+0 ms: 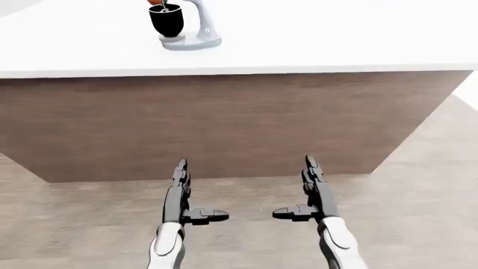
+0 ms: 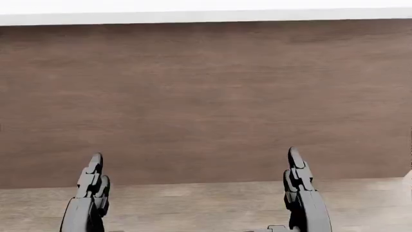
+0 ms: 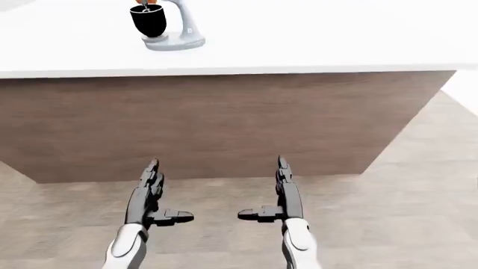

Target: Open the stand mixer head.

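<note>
A grey stand mixer stands near the top left of the left-eye view, on a white countertop. Its black bowl sits on the left side of its base, under the head. The top of the picture cuts off most of the head, so whether it is raised or lowered cannot be told.

The task looks not yet begun: neither hand is near the mixer. The left hand and the right hand hang low in the view, over the wood-look floor, well apart from the mixer. Both hands are empty, fingers stretched straight and thumbs pointing inward toward each other. What remains is likely to reach the counter, reach for the head and tilt it up.

The mixer sits well in from the counter's near edge, with bare white surface all around it. Below the edge drops a brown wood-grain panel, which fills the head view. The counter's corner ends at the right of the left-eye view, with open floor beyond it.
</note>
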`<state>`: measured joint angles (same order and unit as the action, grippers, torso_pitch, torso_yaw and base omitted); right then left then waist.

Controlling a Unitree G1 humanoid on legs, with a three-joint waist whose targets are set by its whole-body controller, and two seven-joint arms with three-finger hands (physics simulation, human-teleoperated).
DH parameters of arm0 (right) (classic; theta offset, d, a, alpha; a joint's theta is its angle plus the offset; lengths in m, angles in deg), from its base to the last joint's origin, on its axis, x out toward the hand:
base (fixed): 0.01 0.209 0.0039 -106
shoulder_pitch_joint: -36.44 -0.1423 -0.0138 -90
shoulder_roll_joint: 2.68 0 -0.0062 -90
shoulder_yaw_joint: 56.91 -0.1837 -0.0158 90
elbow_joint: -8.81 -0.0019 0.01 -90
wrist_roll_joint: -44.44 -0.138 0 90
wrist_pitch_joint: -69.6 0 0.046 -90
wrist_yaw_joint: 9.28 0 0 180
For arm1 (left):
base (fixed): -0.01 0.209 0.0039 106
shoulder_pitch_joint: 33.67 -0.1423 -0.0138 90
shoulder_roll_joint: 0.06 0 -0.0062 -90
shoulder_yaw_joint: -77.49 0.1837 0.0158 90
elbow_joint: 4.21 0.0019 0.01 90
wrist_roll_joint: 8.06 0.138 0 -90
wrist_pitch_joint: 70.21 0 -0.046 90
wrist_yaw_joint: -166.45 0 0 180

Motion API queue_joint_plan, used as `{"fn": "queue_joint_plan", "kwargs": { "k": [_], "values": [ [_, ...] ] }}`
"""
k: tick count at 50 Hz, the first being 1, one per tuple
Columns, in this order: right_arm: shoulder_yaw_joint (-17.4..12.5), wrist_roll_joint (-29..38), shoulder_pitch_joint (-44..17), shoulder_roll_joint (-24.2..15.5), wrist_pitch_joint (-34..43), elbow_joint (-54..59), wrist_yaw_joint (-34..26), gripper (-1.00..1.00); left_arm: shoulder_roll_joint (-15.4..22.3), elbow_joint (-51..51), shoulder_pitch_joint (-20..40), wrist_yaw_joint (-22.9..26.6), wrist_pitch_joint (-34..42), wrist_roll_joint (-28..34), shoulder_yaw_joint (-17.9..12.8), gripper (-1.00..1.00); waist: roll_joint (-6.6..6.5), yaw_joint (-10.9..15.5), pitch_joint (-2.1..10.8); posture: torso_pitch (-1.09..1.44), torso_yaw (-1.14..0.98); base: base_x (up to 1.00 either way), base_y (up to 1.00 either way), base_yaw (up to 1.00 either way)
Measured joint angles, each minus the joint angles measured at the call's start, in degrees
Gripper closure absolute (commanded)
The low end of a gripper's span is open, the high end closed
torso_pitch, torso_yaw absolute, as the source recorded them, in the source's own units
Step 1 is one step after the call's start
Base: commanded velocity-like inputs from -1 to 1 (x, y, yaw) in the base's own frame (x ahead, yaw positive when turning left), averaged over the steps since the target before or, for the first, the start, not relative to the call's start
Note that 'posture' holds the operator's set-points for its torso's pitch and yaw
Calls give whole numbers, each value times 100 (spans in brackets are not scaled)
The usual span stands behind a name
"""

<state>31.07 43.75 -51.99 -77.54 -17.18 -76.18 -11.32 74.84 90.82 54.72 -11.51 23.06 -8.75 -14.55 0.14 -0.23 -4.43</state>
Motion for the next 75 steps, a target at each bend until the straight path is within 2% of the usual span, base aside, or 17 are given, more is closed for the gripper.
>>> {"fn": "queue_joint_plan", "kwargs": {
  "k": [1,3,5,7,20,24,30,33,39,49,55,68,69,70,72,73,75],
  "values": [
    [-2,-18,-2,-4,6,-104,-8,-100,9,-89,3,3,-17,-6,-6,-97,21,-6,57,0,0,0,0,0],
    [-38,-54,-111,-17,-95,-365,-12,-100,21,-310,122,2,-159,-13,-26,-97,19,34,343,0,0,0,0,0],
    [-27,-75,-136,2,-211,-370,-14,-100,13,-300,149,1,-282,-15,-21,-97,55,43,238,0,0,0,0,0],
    [7,-117,-37,7,-172,-382,-56,-100,3,-231,78,8,-269,-16,2,-97,50,45,309,0,0,0,0,0],
    [88,-451,118,14,-108,-863,-416,-100,-30,-584,6,84,-294,-166,9,-97,20,44,387,0,0,0,0,0],
    [250,-883,304,55,-164,-1793,-848,-100,-89,-1234,-55,186,-234,-554,-34,-96,23,38,404,0,0,0,0,0],
    [277,-1503,462,41,-474,-2773,-1350,-100,-120,-2569,-213,354,-212,-1686,-173,-96,24,26,455,0,0,0,0,0],
    [237,-1663,434,8,-378,-3050,-1385,-100,-51,-3023,-218,401,-242,-1887,-123,-96,16,32,435,0,0,0,0,0],
    [185,-1925,261,-40,495,-4241,-1098,-100,84,-4154,36,149,424,-2119,-394,-96,-3,26,386,0,0,0,0,0],
    [-70,-2787,-711,-217,2309,-6402,-30,-100,326,-5439,604,-424,1552,-2783,-827,-96,-6,45,390,0,0,0,0,0],
    [14,-3333,-914,-710,2389,-6390,654,-100,409,-5450,695,-553,1698,-2953,-902,-97,10,55,337,0,0,0,0,0],
    [-47,-3551,-961,-840,2375,-6372,878,-100,396,-5347,634,-460,1617,-2866,-860,-96,20,57,288,0,0,0,7,0],
    [-65,-3586,-975,-871,2389,-6354,895,-100,377,-5301,631,-446,1608,-2844,-842,-96,49,18,244,0,0,0,100,0],
    [-103,-3610,-988,-852,2432,-6331,913,-100,365,-5266,617,-439,1616,-2825,-819,-96,159,-7,212,0,0,0,100,0],
    [-226,-3589,-1015,-728,2543,-6322,944,-100,369,-5260,619,-425,1665,-2821,-793,-96,336,-46,291,0,0,0,50,0],
    [-273,-3556,-1050,-679,2573,-6350,952,-100,375,-5307,636,-417,1659,-2821,-799,-96,293,-50,310,0,0,0,0,0],
    [-291,-3471,-1089,-646,2554,-6415,935,-100,386,-5410,695,-393,1600,-2825,-808,-96,30,-103,263,0,0,0,0,0]
  ]
}}
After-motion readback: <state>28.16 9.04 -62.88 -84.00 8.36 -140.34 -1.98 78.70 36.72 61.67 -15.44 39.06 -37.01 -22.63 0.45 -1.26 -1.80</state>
